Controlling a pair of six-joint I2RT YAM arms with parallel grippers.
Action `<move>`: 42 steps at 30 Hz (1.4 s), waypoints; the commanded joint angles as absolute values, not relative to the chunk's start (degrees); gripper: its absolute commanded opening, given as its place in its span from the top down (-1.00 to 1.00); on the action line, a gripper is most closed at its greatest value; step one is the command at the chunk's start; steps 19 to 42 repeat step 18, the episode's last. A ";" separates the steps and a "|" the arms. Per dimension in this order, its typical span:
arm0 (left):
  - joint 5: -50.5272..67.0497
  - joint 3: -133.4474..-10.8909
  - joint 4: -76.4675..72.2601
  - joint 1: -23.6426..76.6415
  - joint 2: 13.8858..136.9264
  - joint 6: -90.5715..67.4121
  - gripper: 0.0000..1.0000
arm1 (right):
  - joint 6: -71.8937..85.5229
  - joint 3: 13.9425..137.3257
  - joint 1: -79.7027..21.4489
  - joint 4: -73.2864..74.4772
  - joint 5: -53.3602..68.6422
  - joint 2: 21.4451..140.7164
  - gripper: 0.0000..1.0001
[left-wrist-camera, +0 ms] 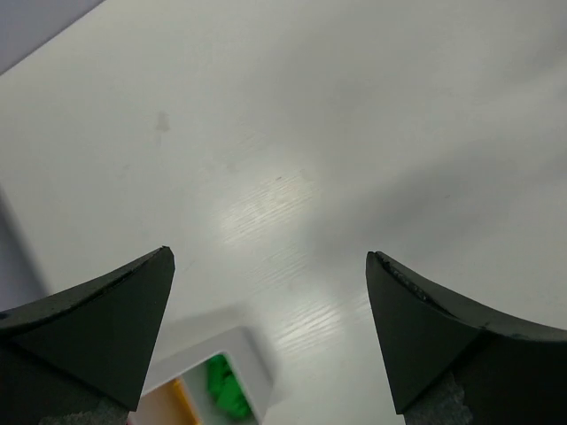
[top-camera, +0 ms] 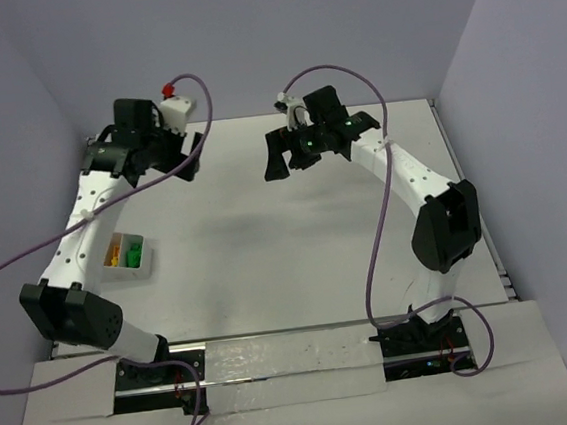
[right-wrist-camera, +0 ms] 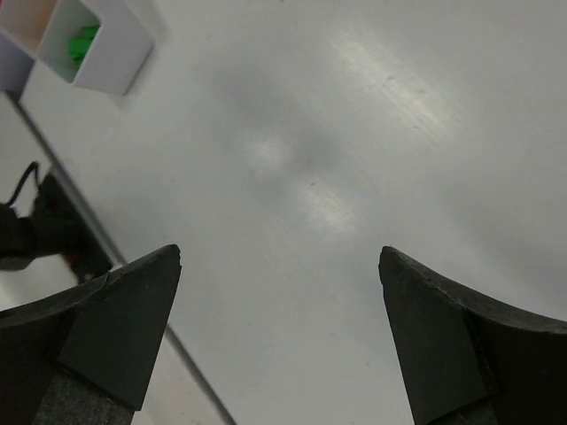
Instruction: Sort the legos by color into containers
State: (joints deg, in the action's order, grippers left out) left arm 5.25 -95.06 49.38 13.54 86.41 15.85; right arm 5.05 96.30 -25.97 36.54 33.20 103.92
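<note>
A small white divided container (top-camera: pixel 144 269) stands at the table's left, beside my left arm. Yellow-orange legos (top-camera: pixel 114 255) lie in one compartment and green legos (top-camera: pixel 135 254) in the one to its right. A bit of red lego shows at the container's left end. My left gripper (top-camera: pixel 183 157) is open and empty, high over the far left of the table. In its wrist view the gripper (left-wrist-camera: pixel 269 255) looks down on bare table, with the container (left-wrist-camera: pixel 252 367) and green legos (left-wrist-camera: pixel 226 390) at the bottom. My right gripper (top-camera: pixel 291 162) is open and empty at the far centre. Its wrist view (right-wrist-camera: pixel 280 251) shows the container (right-wrist-camera: pixel 115 57) at top left.
The white table (top-camera: pixel 288 262) is walled by grey panels at the back and both sides. Purple cables loop off both arms. The table's near edge and a black base mount (right-wrist-camera: pixel 53 230) show at the left of the right wrist view.
</note>
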 commanded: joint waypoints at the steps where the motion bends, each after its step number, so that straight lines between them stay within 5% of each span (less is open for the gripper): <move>1: 9.01 -91.26 38.93 18.33 89.61 7.60 -0.98 | -0.15 95.49 -24.73 36.51 19.02 96.31 -1.00; 14: 12.75 -91.63 28.48 19.25 103.21 0.53 -0.99 | -0.45 80.03 -16.96 31.04 10.80 88.34 -1.00; 42: 13.07 -91.19 27.60 19.31 103.14 0.53 -0.99 | -0.11 79.76 -16.94 30.76 11.94 88.61 -1.00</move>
